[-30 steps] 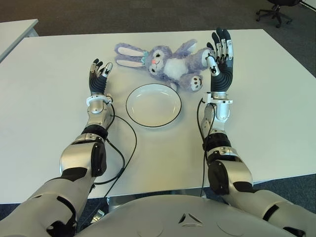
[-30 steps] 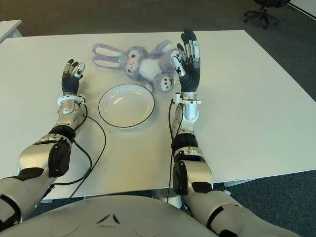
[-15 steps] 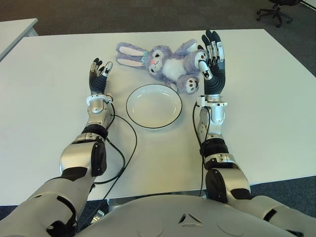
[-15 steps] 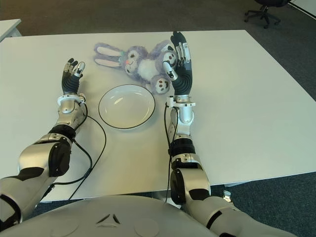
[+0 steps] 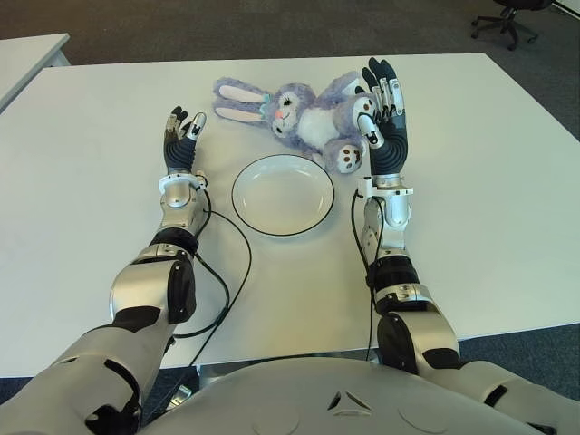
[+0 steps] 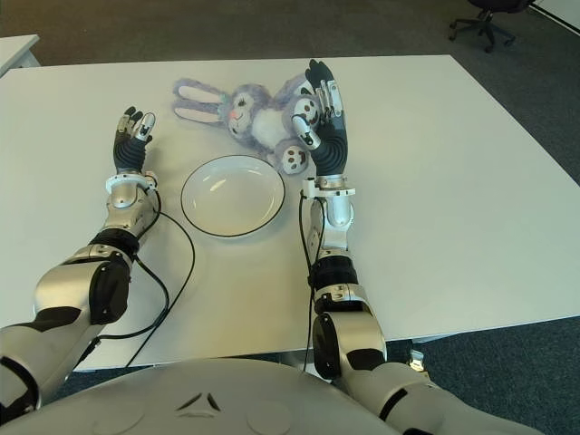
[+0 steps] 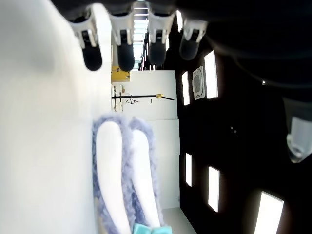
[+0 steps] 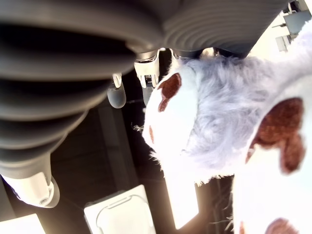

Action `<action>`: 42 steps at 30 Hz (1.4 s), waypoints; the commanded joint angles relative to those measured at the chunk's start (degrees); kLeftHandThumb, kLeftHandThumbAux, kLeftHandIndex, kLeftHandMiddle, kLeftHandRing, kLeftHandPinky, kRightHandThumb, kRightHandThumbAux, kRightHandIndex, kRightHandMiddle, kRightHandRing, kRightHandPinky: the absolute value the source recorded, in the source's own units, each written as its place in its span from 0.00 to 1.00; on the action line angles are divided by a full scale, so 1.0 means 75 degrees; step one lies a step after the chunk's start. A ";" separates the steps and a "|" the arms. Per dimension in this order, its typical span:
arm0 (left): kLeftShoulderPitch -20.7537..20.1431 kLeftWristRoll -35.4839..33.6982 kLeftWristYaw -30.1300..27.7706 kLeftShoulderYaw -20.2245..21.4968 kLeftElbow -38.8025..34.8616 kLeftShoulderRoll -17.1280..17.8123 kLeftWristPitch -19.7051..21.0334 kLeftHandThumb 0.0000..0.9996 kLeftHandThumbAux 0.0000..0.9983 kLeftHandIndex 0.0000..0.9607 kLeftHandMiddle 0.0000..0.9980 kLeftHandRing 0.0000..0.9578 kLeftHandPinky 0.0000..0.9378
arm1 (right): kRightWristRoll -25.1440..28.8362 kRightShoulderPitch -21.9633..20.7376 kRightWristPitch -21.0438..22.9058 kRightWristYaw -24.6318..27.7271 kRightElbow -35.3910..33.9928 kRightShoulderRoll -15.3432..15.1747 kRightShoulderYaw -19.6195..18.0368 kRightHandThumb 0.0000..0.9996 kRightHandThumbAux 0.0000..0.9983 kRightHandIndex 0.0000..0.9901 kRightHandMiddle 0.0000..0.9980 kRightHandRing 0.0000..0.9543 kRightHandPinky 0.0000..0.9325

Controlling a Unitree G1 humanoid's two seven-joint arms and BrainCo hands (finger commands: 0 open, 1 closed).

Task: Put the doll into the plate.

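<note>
Purple doll [image 5: 308, 113] now touches the right hand [image 5: 384, 118], which has moved leftward, fingers spread.

doll's far paw [image 5: 361, 101] partly behind right robot hand [image 5: 384, 118], office chair [image 5: 504, 16] cut by top edge

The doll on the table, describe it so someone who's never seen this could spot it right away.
On the white table, look just beyond the round white plate. The doll lies there on its back against the open right hand. It is the only soft thing: a fuzzy lavender rabbit with long ears and a pink nose.
</note>
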 commanded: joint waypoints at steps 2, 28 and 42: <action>0.0866 -0.0031 -0.0056 -0.0038 0.0600 -0.0359 0.0549 0.00 0.44 0.00 0.10 0.12 0.16 | 0.0065 0.1324 0.0327 0.0072 0.0619 0.0216 0.0094 0.26 0.54 0.01 0.02 0.00 0.02; 0.0858 -0.0064 -0.0120 0.0003 0.0598 -0.0358 0.0457 0.00 0.41 0.00 0.11 0.14 0.18 | -0.0640 0.0921 -0.0229 -0.0419 0.1523 -0.0003 0.0107 0.41 0.50 0.02 0.01 0.00 0.00; 0.0851 0.0048 0.0041 -0.0075 0.0597 -0.0363 0.0428 0.00 0.40 0.00 0.11 0.15 0.15 | -0.1284 0.0066 -0.0415 -0.1120 0.2920 -0.0286 0.0096 0.41 0.46 0.00 0.00 0.00 0.00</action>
